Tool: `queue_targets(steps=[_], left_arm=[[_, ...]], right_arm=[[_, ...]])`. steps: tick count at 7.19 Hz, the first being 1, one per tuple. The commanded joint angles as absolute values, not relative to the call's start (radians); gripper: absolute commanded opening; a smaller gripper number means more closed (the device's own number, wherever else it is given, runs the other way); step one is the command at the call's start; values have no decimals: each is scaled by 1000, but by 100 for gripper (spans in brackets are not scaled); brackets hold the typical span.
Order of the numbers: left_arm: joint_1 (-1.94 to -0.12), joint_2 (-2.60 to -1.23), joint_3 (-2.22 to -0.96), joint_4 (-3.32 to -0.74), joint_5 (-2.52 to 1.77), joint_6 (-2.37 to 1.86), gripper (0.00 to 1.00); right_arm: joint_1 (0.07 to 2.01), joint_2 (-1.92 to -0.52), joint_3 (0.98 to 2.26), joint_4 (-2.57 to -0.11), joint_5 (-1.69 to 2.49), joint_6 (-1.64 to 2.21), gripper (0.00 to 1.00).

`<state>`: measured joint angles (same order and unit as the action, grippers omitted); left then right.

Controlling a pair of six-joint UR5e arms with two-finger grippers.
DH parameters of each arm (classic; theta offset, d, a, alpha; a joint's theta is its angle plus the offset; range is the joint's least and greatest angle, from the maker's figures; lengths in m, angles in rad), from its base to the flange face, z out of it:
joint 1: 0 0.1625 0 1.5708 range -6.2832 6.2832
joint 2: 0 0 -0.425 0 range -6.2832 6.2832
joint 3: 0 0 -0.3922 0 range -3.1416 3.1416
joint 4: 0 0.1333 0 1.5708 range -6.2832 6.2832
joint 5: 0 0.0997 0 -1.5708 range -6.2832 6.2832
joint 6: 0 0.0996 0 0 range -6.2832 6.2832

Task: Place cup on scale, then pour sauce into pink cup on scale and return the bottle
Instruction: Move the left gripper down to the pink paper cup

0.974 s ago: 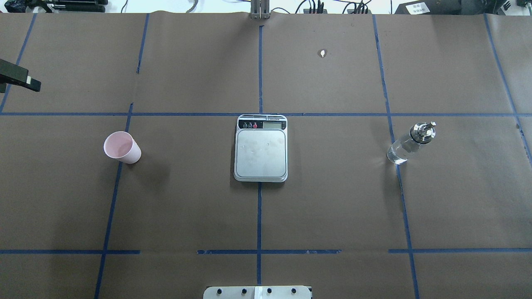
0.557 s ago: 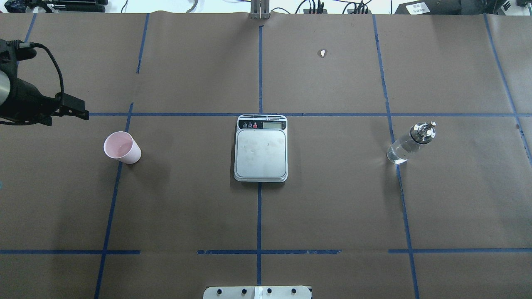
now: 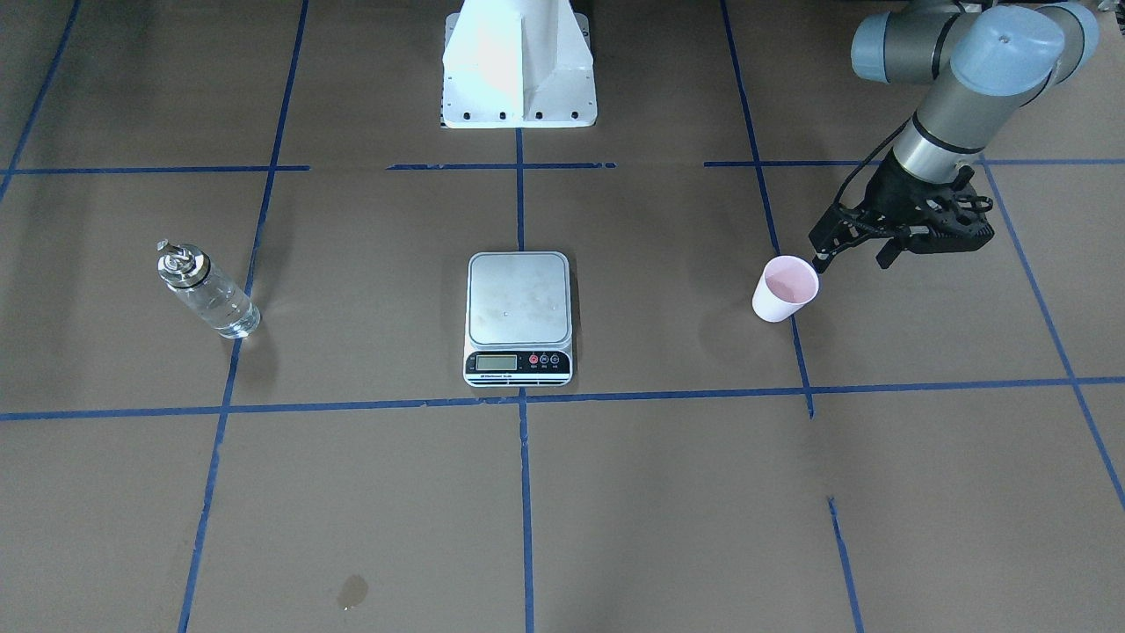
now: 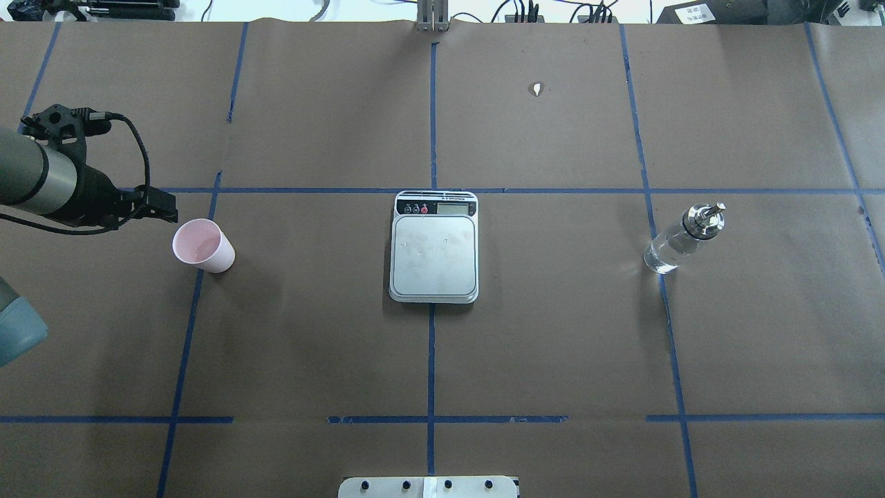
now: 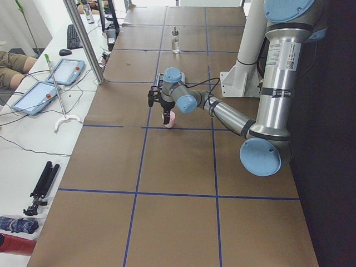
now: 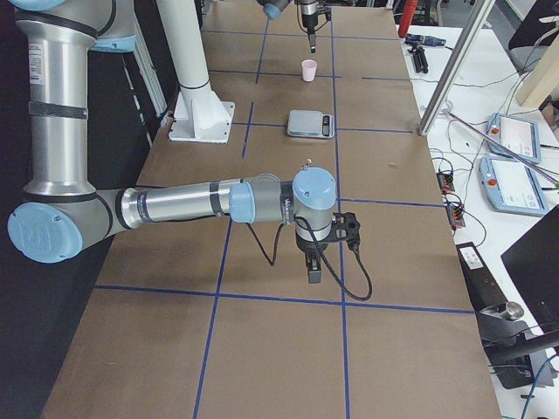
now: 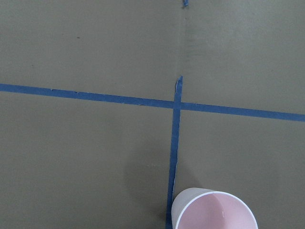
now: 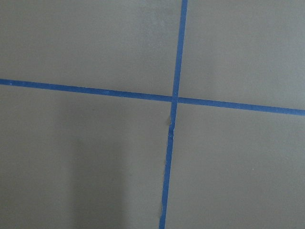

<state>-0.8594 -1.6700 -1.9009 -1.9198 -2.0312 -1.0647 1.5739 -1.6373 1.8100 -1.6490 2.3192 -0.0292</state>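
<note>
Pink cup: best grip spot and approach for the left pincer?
Grip the cup across its side wall just below the rim, coming from its outer left side, where the left pincer hangs open. It stands upright and widens upward, so it probably won't slip down.

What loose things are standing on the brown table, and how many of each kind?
cup: 1
scale: 1
bottle: 1
Total: 3
</note>
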Motion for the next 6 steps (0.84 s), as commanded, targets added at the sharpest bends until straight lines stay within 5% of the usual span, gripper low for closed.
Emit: queue_targets(steps=[1, 6], left_arm=[[-824, -1672, -1872, -1942, -2029, -1063, 100], [-781, -1709, -1813, -1942, -1994, -1057, 100]], right_arm=[[1574, -1632, 1810, -1649, 2319, -29, 100], [1575, -1632, 1812, -1651, 2321, -29, 100]])
